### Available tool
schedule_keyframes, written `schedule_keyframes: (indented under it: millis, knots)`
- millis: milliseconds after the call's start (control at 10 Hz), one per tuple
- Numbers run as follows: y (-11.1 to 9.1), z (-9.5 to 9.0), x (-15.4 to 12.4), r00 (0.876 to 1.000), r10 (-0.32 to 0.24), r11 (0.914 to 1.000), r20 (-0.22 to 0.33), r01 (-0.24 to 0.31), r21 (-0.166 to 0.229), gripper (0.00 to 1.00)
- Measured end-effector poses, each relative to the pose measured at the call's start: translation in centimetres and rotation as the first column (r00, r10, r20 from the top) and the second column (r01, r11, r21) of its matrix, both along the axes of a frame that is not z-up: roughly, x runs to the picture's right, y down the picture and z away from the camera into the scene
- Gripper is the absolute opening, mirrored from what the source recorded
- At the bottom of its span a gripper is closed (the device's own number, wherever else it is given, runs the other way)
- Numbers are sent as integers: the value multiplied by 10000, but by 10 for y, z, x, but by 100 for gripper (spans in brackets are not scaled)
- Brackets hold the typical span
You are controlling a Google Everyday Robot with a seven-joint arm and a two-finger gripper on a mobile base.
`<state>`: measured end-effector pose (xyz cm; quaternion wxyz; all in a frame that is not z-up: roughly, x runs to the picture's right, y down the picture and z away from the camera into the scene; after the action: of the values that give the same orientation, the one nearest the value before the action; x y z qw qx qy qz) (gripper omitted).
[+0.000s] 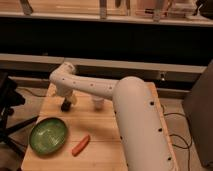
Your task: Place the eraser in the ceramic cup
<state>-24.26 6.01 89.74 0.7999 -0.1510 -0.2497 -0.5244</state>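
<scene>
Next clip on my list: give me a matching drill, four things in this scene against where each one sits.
Things:
1. green bowl
2. orange stick
3. ceramic cup
4. pincer

Places:
A. far part of the wooden table, partly tucked under the arm
B. near left corner of the table
C. near edge, just right of the bowl
D. low over the far left part, beyond the bowl

Pairs: 1-B, 2-C, 3-A, 4-D
</scene>
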Motion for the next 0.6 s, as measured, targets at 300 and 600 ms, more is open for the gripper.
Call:
schedule_keyframes:
  millis: [300, 600]
  knots:
    - [4, 9, 1, 10000, -29, 9998, 73, 30, -214, 80]
    - [11, 19, -2, 9993, -273, 9989, 242, 282, -376, 80]
